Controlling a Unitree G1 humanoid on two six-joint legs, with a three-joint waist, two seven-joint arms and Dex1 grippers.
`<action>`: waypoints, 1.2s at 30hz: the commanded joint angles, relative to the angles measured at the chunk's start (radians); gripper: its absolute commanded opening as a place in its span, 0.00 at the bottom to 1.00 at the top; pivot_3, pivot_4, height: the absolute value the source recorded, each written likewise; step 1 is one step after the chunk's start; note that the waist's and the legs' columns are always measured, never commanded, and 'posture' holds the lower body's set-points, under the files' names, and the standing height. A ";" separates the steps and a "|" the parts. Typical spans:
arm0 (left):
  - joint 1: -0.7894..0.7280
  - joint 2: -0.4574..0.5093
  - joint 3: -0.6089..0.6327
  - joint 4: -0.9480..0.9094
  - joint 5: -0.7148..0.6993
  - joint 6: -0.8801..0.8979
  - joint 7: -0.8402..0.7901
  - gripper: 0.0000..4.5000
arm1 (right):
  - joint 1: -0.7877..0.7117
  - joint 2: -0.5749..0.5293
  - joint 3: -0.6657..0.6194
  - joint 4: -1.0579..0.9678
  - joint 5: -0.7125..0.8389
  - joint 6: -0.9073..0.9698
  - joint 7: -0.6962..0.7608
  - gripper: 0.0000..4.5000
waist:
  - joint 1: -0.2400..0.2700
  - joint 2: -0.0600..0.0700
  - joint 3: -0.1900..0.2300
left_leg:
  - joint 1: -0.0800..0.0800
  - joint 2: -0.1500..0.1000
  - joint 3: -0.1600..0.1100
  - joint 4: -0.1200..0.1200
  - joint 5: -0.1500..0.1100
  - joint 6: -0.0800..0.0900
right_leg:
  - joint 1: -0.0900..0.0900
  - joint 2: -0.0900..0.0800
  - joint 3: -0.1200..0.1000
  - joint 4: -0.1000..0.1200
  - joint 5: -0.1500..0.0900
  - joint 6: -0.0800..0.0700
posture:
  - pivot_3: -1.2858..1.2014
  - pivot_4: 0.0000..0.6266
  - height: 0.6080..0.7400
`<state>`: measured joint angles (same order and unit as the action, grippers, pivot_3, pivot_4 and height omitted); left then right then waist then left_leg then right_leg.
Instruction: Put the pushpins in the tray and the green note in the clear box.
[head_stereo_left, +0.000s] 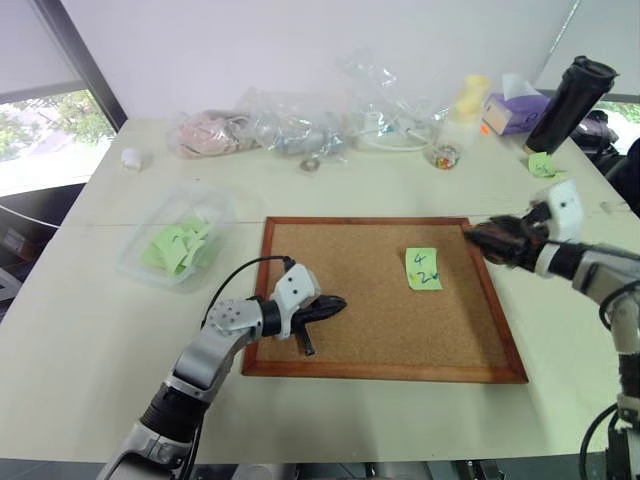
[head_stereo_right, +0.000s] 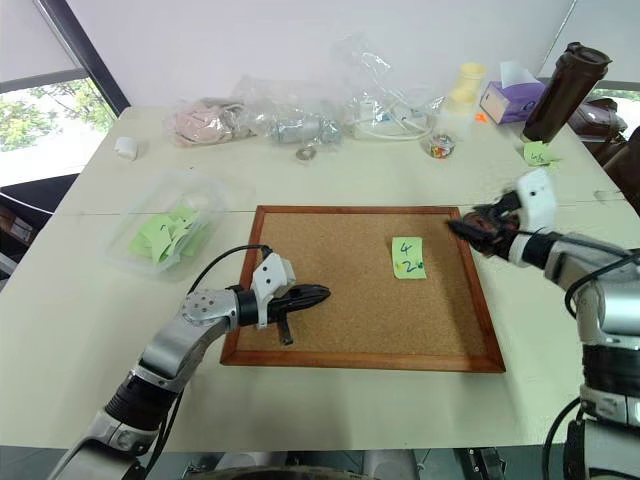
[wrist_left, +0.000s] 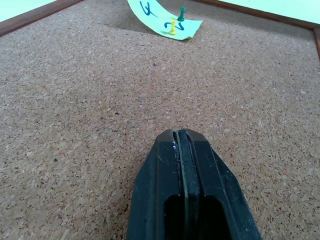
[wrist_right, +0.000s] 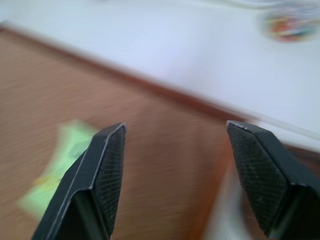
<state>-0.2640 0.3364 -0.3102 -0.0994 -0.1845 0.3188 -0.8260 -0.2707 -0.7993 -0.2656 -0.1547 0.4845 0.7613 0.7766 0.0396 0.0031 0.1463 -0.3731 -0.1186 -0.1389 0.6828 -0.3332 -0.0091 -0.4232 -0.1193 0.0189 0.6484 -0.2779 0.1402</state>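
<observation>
Two pushpins (wrist_left: 176, 20) in one green note (head_stereo_left: 422, 268) | left pincer (head_stereo_left: 334, 306) clenched | right pincer (wrist_right: 175, 165) released

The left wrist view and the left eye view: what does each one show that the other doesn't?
The left wrist view alone shows two pushpins, one green, one yellow, stuck through the green note, and the left hand with its fingers pressed together. The left eye view alone shows the clear box holding other green notes, the right hand at the board's right edge, plastic bags and a dark bottle. Both show the cork board, the note and the left hand.
</observation>
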 joint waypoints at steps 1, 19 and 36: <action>0.008 0.004 -0.013 0.005 0.007 0.012 -0.002 0.00 | 0.066 0.033 0.031 -0.116 0.017 -0.002 -0.011 0.73 | 0.000 0.000 0.000 | 0.000 0.000 0.000 0.000 0.000 0.000 | 0.000 0.000 0.000 0.000 0.000 0.000 | 0.52 0.24 1.00; 0.009 0.021 -0.007 -0.008 0.006 0.022 -0.002 0.00 | 0.155 0.091 0.101 -0.057 -0.058 -0.125 -0.040 0.21 | -0.002 0.000 0.000 | 0.000 0.000 0.000 0.000 0.000 0.000 | 0.000 0.000 0.000 0.000 0.000 0.000 | 0.52 0.24 1.00; 0.008 0.015 -0.009 -0.008 0.003 0.018 -0.001 0.00 | 0.128 0.106 0.103 -0.020 -0.079 -0.147 -0.045 0.01 | -0.002 0.000 0.000 | 0.001 0.001 0.000 0.000 0.000 0.000 | 0.000 0.001 0.000 0.000 0.000 0.000 | 0.52 0.24 1.00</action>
<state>-0.2667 0.3483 -0.3087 -0.1042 -0.1861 0.3260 -0.8263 -0.1244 -0.7012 -0.1599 -0.1611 0.3969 0.6205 0.7324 0.0374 0.0028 0.1463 -0.3724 -0.1181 -0.1386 0.6829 -0.3332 -0.0092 -0.4231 -0.1188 0.0190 0.6484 -0.2779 0.1401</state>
